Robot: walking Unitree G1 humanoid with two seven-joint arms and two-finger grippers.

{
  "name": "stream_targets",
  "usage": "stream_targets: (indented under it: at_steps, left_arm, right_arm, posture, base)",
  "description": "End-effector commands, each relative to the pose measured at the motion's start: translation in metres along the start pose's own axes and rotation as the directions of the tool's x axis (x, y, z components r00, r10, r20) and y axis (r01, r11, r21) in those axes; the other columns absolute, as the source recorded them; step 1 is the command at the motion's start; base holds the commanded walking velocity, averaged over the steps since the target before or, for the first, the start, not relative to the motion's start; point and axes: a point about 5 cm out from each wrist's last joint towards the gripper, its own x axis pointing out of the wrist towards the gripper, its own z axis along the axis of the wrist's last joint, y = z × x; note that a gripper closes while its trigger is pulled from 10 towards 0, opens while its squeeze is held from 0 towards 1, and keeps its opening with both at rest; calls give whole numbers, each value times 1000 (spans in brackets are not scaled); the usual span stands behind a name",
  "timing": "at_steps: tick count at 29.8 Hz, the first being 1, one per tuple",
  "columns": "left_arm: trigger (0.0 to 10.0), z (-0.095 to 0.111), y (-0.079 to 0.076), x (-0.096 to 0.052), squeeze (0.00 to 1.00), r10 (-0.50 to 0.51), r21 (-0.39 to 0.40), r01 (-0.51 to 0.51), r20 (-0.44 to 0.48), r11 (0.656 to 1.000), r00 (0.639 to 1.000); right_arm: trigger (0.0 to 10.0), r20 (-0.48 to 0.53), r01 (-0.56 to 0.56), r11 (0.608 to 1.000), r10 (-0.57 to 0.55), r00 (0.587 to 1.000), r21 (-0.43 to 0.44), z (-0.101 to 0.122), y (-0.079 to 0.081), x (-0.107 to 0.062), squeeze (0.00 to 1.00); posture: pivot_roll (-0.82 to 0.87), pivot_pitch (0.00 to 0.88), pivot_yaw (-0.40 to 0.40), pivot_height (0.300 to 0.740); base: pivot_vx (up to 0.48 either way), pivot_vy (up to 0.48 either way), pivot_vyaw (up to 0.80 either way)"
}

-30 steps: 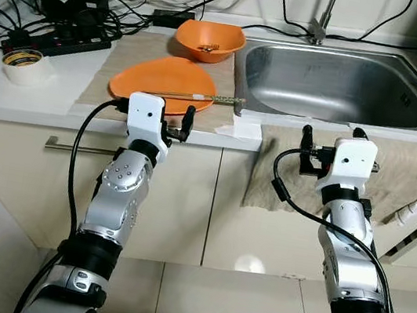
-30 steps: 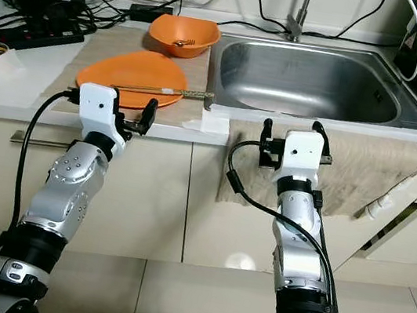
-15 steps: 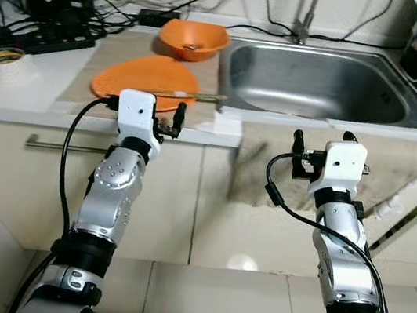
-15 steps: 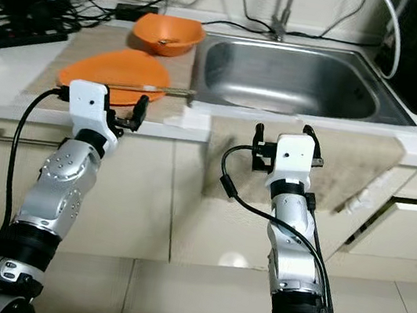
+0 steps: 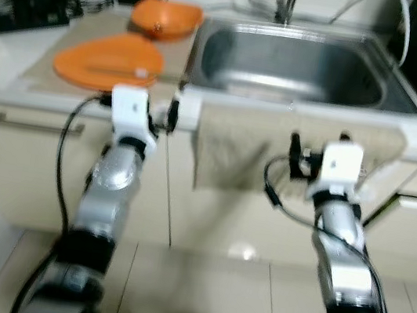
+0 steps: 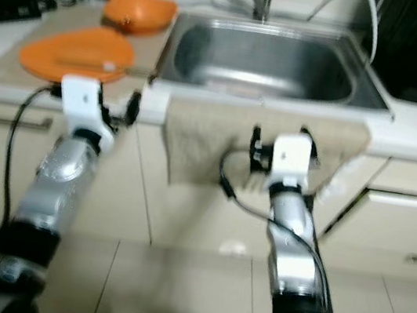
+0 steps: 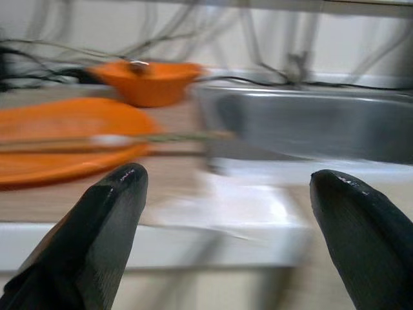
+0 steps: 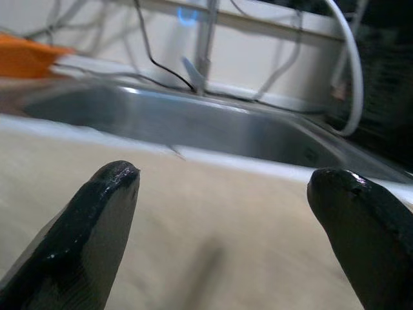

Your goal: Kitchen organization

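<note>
Both head views are blurred. The left tool (image 5: 172, 113) is raised at the front edge of the desk (image 5: 0, 68), just before the plate (image 5: 108, 61), with its fingers (image 7: 110, 213) wide apart and nothing between them. The plate lies on a mat (image 5: 43, 75) on the left part of the desk, with chopsticks (image 7: 129, 139) across it; the bowl (image 5: 165, 16) stands behind it, near the back edge. The sink (image 5: 287, 62) is to the right of them. The right tool (image 5: 318, 142) is in front of the towel (image 5: 227, 140) that hangs over the front edge below the sink; its fingers (image 8: 97, 219) are also wide apart and empty
</note>
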Motion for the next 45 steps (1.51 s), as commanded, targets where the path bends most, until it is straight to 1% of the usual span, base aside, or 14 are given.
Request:
stream_targets:
  at_steps: [1, 8, 17, 24, 29, 35, 45]
  left_arm:
    - [10000, 9, 0, 1, 0, -11, 33, 10, 36, 999, 999]
    - [10000, 9, -2, 2, 0, -22, 34, 21, 32, 999, 999]
    - [10000, 8, -4, 2, 0, -14, 10, 14, 30, 1000, 999]
    - [10000, 12, -3, 3, 0, -4, 10, 4, 51, 1000, 999]
    - [10000, 18, -5, 5, 0, -5, -8, 6, 80, 1000, 997]
    - [10000, 21, -7, 5, 0, -11, 32, 8, 94, 999, 995]
    - [10000, 24, -9, 6, 0, -21, 40, 17, 105, 999, 994]
  right_arm:
    - [10000, 27, -6, 1000, 6, 1000, 6, 6, 2, 2, 0]
    - [10000, 29, 0, 1000, 0, 1000, 7, 7, 1, 3, 0]
    - [10000, 26, 3, 1000, -3, 1000, -1, 5, 0, 2, 0]
    - [10000, 29, 0, 1000, 0, 1000, -5, 6, 0, 3, 0]
    - [10000, 30, -3, 1000, 3, 1000, -7, 6, 0, 5, 0]
    - [10000, 31, -5, 1000, 5, 999, -5, 6, 2, 7, 0]
    - [10000, 30, -8, 1000, 8, 1000, -2, 4, 3, 7, 0]
  posture:
    - [-16, 0, 50, 736]
    - [-21, 0, 53, 736]
    - [-24, 0, 53, 736]
    - [-21, 0, 48, 736]
    - [-18, 0, 48, 736]
    - [-15, 0, 51, 736]
    - [-13, 0, 53, 736]
  base:
    - [244, 0, 0]
    - [370, 286, 0]
    - [420, 0, 0]
    - [417, 69, 0]
    - [416, 0, 0]
    - [414, 161, 0]
    - [414, 217, 0]
